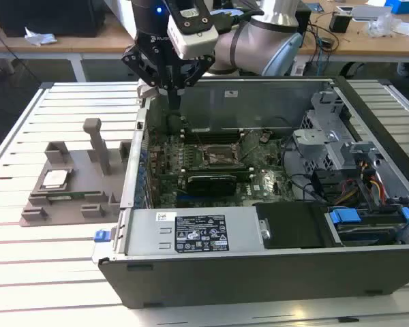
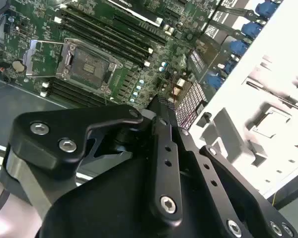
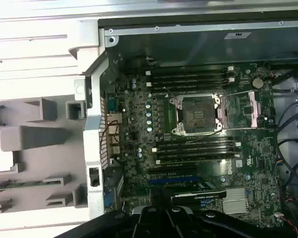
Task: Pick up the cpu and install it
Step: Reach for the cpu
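The cpu (image 1: 54,178), a small silvery square, lies in a pocket of the grey holder (image 1: 48,204) on the table, at the exterior view's left, outside the computer case. My gripper (image 1: 172,102) hangs over the case's far left corner, well apart from the cpu, with its fingers (image 2: 161,106) shut together and nothing between them. The motherboard's cpu socket (image 1: 215,155) sits a little to the exterior view's right of the gripper. Both wrist views show that socket (image 3: 196,115) (image 2: 87,64) open and bare, its metal lid (image 3: 244,106) flipped aside.
A green memory stick (image 1: 68,198) lies in the holder near the cpu, and grey posts (image 1: 95,143) rise from it. A black card (image 1: 208,180), a power supply box (image 1: 191,231), cables and drive bays (image 1: 354,170) fill the case. Case walls (image 1: 133,163) stand between holder and socket.
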Robot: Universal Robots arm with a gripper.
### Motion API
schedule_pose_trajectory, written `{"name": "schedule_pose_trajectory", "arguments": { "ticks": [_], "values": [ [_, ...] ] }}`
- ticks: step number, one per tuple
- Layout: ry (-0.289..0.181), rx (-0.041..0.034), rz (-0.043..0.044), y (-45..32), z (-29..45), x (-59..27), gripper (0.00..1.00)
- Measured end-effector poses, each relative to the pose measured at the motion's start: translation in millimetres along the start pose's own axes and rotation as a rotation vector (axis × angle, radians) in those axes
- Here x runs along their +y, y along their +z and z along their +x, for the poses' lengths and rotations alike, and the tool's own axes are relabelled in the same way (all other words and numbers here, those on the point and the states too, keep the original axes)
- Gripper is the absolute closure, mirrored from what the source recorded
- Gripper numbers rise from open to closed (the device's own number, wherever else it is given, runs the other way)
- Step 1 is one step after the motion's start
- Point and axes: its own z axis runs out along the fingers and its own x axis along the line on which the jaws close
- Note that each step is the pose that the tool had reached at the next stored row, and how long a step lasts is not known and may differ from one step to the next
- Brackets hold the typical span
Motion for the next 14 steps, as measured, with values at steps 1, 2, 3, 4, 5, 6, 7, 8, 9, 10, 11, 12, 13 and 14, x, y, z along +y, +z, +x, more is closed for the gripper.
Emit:
{"name": "schedule_pose_trajectory", "arguments": {
  "ticks": [1, 2, 3, 4, 5, 6, 7, 8, 9, 10, 11, 12, 13, 14],
  "values": [
    [0.000, 0.0000, 0.0000, -0.1, 4.5, -0.4, 0.89],
    [0.000, 0.0000, 0.0000, -0.4, 14.1, -1.1, 0.89],
    [0.000, 0.0000, 0.0000, -0.5, 19.7, -1.5, 0.89],
    [0.000, -0.0001, 0.0000, -0.6, 24.2, -1.8, 0.89],
    [0.000, 0.0000, 0.0000, -0.8, 31.7, -2.4, 0.89],
    [0.000, 0.0000, 0.0001, -1.0, 34.6, -2.6, 0.89],
    [0.000, 0.0000, 0.0000, -1.0, 36.7, -2.8, 0.89],
    [0.000, 0.0000, 0.0000, -1.1, 40.4, -3.0, 0.89],
    [0.000, 0.0000, 0.0000, -1.2, 44.2, -3.3, 0.89],
    [0.000, 0.0000, 0.0000, -1.2, 46.1, -3.4, 0.89],
    [0.000, 0.0000, 0.0000, -1.3, 48.0, -3.6, 0.89],
    [0.000, 0.0000, 0.0000, -1.4, 52.5, -3.9, 0.89],
    [0.000, 0.0000, 0.0000, -1.6, 58.4, -4.4, 0.89],
    [0.000, -0.0001, 0.0000, -1.6, 62.2, -4.6, 0.89]
  ]
}}
